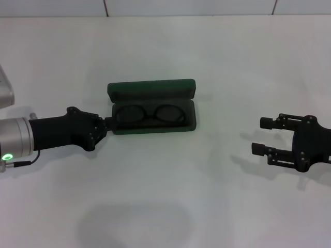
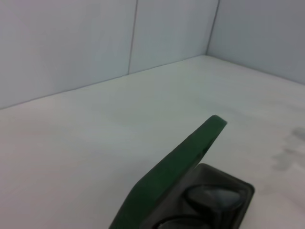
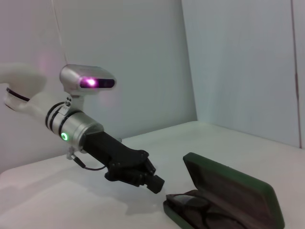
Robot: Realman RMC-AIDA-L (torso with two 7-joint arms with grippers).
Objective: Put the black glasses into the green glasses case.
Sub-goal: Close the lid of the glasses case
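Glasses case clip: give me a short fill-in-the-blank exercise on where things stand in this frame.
1. The black glasses lie ____ the green glasses case.
2. The case's lid stands ____.
3. The left pincer is at the case's ____ end.
4. The right pincer hangs apart from the case with its fingers ____.

Missing words: inside; open; left; open

Left hand (image 3: pixel 155 183) beside the green glasses case (image 3: pixel 228 200) (lid up).
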